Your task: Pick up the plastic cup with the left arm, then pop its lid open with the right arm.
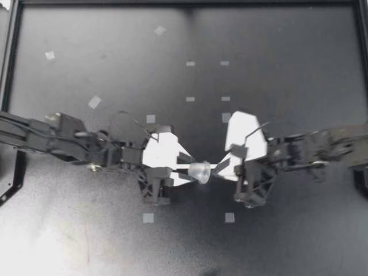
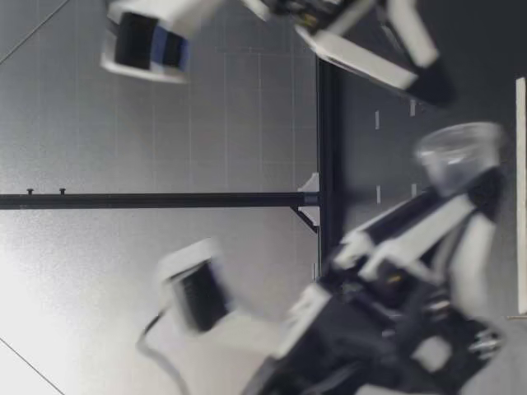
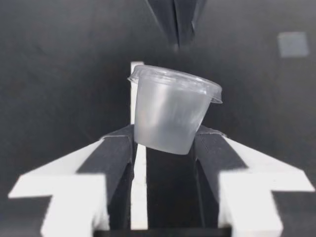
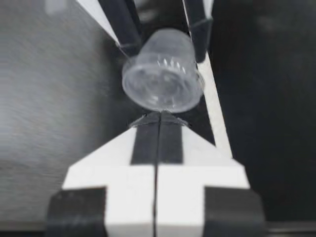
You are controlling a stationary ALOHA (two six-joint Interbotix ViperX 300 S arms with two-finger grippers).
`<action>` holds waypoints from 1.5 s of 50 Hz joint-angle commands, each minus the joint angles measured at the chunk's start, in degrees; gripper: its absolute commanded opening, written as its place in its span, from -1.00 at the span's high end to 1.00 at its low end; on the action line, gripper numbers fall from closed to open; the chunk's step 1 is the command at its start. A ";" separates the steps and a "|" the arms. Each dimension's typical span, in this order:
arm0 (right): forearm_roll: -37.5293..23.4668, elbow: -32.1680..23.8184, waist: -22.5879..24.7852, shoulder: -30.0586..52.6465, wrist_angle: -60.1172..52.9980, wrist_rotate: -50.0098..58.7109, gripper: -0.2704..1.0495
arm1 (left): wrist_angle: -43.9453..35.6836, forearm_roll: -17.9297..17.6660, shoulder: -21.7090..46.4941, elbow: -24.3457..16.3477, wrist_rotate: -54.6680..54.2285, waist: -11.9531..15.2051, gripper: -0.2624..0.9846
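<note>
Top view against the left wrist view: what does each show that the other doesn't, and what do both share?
Only the top view shows both arms reaching in, my left gripper and my right gripper facing each other mid-table. Only the left wrist view gives a close-up of the clear cup tilted, its base pinched between the jaws. Both show the cup, the dark table and tape squares.

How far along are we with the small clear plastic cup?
Done: my left gripper is shut on the small clear plastic cup, apparently held above the black table. In hand: my right gripper, fingers shut, points at its rim. Left: the right gripper has no hold on it yet.
</note>
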 commanded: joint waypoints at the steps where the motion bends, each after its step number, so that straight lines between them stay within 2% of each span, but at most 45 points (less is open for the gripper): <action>1: -0.09 1.14 0.26 -5.01 -1.93 1.58 0.42 | -2.29 0.18 -5.80 1.14 0.53 0.00 0.33; 7: 0.09 4.92 0.88 -9.67 -8.35 5.27 -0.11 | -10.37 -0.09 -11.16 5.19 1.41 0.00 0.33; 8: 0.18 5.71 0.88 -10.37 -10.63 6.68 -0.25 | -13.18 -0.09 -12.13 6.42 1.49 0.00 0.33; 12: 0.09 8.09 1.05 -10.81 -20.57 12.39 -0.55 | -23.38 -0.26 -14.33 9.76 1.67 0.00 0.33; 19: 0.18 11.16 1.05 -5.63 -45.09 23.91 -0.47 | -39.99 -0.70 -14.41 14.24 1.32 0.00 0.33; 23: 0.18 11.16 0.53 -0.97 -55.99 28.30 -0.48 | -42.89 -0.97 -13.27 14.68 1.23 0.00 0.33; 27: 0.88 10.02 -0.18 3.34 -60.47 30.50 -0.48 | -42.54 -1.05 -12.13 14.15 1.14 0.00 0.33; 32: 0.79 7.21 -0.70 5.89 -60.56 31.11 -0.48 | -41.57 -1.05 -11.07 13.10 1.14 0.00 0.33; 39: -1.58 4.57 -0.79 3.96 -59.59 31.03 -0.48 | -39.20 -1.05 -10.72 12.22 1.32 0.00 0.33; 47: -9.05 2.46 0.26 -2.64 -60.29 31.29 -0.48 | -38.23 -1.05 -10.63 12.04 1.41 0.00 0.33; 52: -12.39 3.52 0.35 -7.29 -63.72 30.85 -0.48 | -38.14 -1.05 -10.55 12.04 1.32 0.00 0.33; 57: -12.30 6.77 -1.23 -10.81 -64.16 29.09 -0.48 | -38.14 -0.97 -10.46 12.13 1.32 0.00 0.33; 65: -13.01 12.22 -6.06 -17.67 -58.80 18.19 -0.45 | -38.32 -1.05 -10.63 11.87 0.70 0.00 0.33; 75: -13.71 12.48 -6.42 -28.04 -35.60 -9.40 -0.45 | -38.67 -1.05 -11.51 11.07 -6.50 0.00 0.33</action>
